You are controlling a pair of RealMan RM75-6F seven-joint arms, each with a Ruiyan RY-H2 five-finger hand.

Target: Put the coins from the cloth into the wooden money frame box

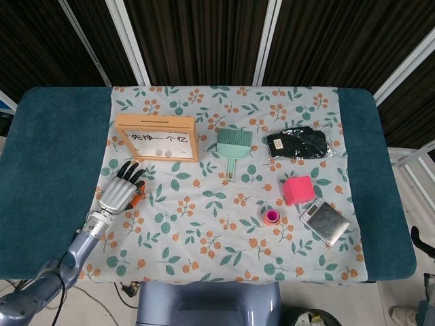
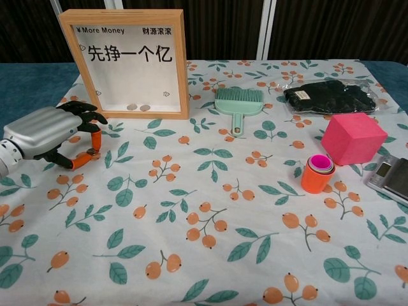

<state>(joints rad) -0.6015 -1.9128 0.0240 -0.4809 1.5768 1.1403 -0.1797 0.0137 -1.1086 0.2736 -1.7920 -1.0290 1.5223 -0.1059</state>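
Note:
The wooden money frame box stands upright at the back left of the cloth, with two coins lying at its bottom behind the glass. My left hand rests low on the cloth just in front and to the left of the frame. Its orange-tipped thumb and a finger meet on a small coin at cloth level, while the other fingers curl above. My right hand shows in neither view.
A green brush lies right of the frame. At the right sit a black bag of gloves, a pink cube, stacked orange and pink cups and a small scale. The floral cloth covers the blue table.

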